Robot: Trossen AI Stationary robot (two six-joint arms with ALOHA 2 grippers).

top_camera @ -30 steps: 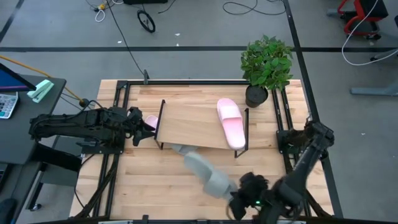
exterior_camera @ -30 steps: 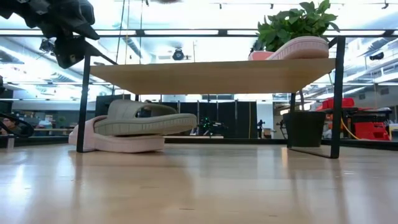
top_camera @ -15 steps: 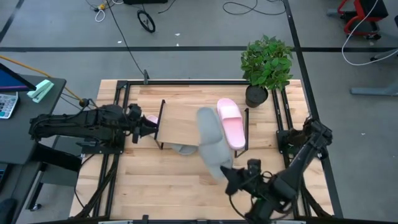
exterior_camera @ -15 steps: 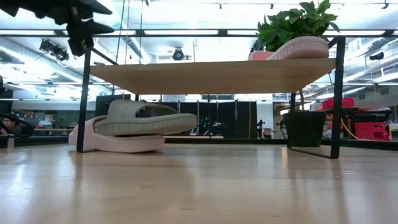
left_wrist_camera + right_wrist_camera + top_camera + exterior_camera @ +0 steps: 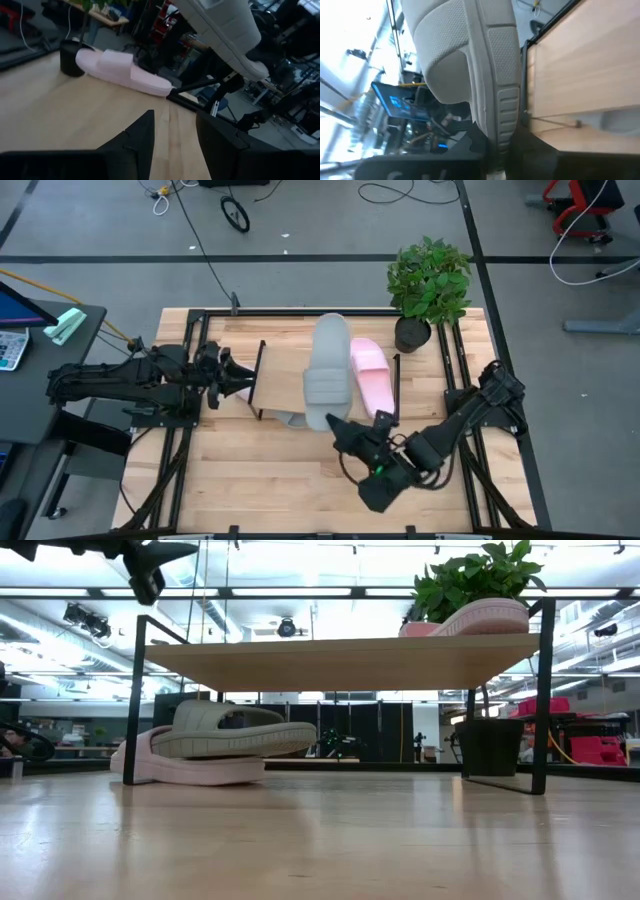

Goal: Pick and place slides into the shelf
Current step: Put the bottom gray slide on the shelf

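My right gripper [image 5: 338, 427] is shut on a pale grey slide [image 5: 327, 368], held in the air over the shelf [image 5: 285, 380] beside the pink slide [image 5: 372, 377] that lies on the board. The held grey slide also shows in the left wrist view [image 5: 225, 25]. A second grey slide [image 5: 232, 730] lies on top of the other pink slide [image 5: 190, 768] on the table under the shelf's left end. My left gripper [image 5: 232, 374] is open and empty at the shelf's left end, above board height. My right gripper holds the grey slide by the end nearest the table's near edge [image 5: 501, 131], pinched between its fingers; the gripper body hides the exact spot. It comes from the near side, slanting up. The slide is lifted clear of the board, its length running toward the far edge.
A potted plant [image 5: 428, 285] stands at the shelf's far right corner. Black metal frames [image 5: 190, 380] run along the table's left and right sides. Bare tabletop [image 5: 270, 470] lies in front of the shelf.
My right gripper has gone from the near edge toward the far edge and up, carrying the grey slide. The slide has swung from slanting in the air in front of the shelf to lying lengthwise over the board. My left gripper has risen a little.
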